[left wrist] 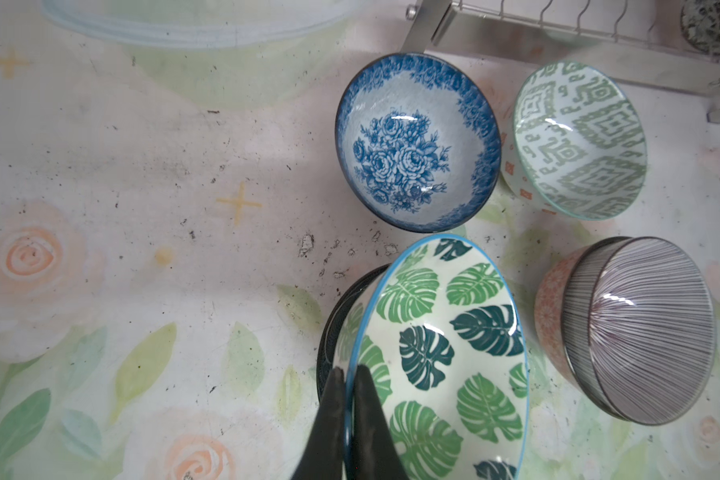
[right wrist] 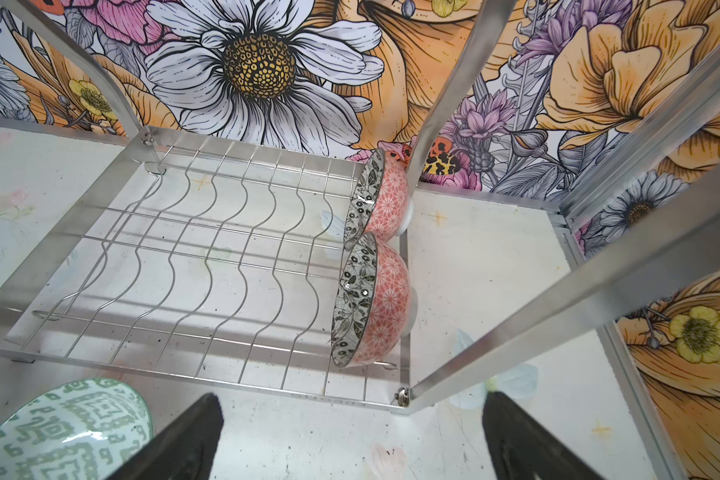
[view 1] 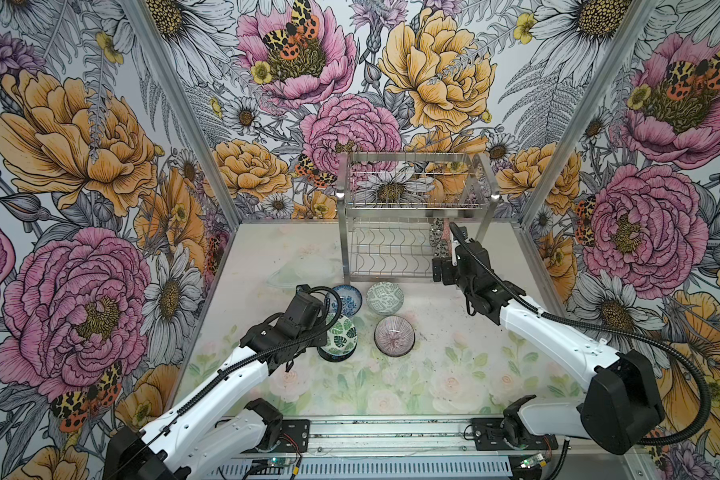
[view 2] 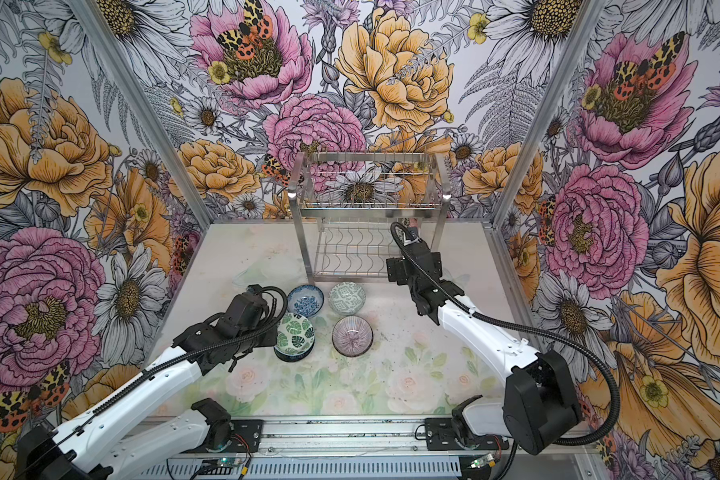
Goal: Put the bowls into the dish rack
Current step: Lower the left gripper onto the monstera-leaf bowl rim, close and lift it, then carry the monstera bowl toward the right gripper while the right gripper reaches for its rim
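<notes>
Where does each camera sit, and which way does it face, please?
Both top views: high over the near edge, facing down and back at table, dish rack; left arm, right arm show.
Left wrist: on the left arm, looking down at the table; left gripper shut on the green leaf bowl rim.
Right wrist: on the right arm, facing the rack's lower shelf, two floral bowls; open right gripper shows.
Shared: the grey-green bowl, in all views.

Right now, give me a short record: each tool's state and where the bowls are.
Left tool: shut on rim of green leaf-patterned ceramic bowl, tilted above a dark bowl
Right tool: open, empty, by steel wire dish rack's lower tier
In rack: two pink-backed black-floral bowls, on edge
On table: blue floral bowl, grey-green patterned bowl, pink striped bowl
</notes>
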Controlling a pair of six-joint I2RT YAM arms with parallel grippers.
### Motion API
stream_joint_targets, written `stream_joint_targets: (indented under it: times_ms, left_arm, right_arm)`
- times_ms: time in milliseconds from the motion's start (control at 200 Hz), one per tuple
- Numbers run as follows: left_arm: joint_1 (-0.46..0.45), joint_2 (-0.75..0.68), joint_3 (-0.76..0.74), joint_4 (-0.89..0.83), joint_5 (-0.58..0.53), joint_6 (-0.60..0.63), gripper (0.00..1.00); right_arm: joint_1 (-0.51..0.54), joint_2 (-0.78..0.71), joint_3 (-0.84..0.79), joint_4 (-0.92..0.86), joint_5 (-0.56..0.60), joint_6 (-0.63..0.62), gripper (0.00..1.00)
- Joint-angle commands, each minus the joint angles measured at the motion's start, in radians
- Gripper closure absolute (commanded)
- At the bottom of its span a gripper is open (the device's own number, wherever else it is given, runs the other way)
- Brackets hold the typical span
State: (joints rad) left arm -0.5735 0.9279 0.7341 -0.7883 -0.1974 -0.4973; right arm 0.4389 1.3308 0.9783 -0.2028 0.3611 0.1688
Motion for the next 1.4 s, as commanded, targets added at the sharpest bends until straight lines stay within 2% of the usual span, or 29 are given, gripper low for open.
stream_joint_targets:
  times_ms: [0, 185, 355, 585, 610, 976, 1396]
  left_arm:
    - [0.008, -0.026, 0.056, 0.023, -0.019, 0.018, 1.00]
    - [0.001, -0.035, 0.109, 0.046, -0.029, 0.036, 1.00]
    - [-0.003, -0.017, 0.110, 0.213, -0.052, 0.059, 1.00]
    - [-0.008, 0.101, 0.138, 0.422, -0.019, 0.088, 1.00]
    - [-0.010, 0.118, 0.145, 0.434, 0.012, 0.095, 1.00]
    - [-0.046, 0.304, 0.230, 0.591, 0.044, 0.129, 1.00]
    - [-0.083, 0.405, 0.264, 0.735, 0.081, 0.117, 1.00]
  right_arm:
    - [-0.005, -0.039, -0.009, -0.007, -0.006, 0.020, 0.01]
    - [-0.003, -0.052, -0.006, -0.013, -0.013, 0.020, 0.01]
    - [-0.004, -0.050, 0.005, -0.021, -0.047, 0.032, 0.00]
    - [-0.004, -0.072, 0.017, -0.039, -0.111, 0.063, 0.00]
    - [-0.004, -0.075, 0.019, -0.040, -0.119, 0.066, 0.00]
    - [-0.003, -0.163, 0.016, -0.082, -0.218, 0.119, 0.00]
    - [0.008, -0.167, 0.011, -0.044, -0.409, 0.263, 0.00]
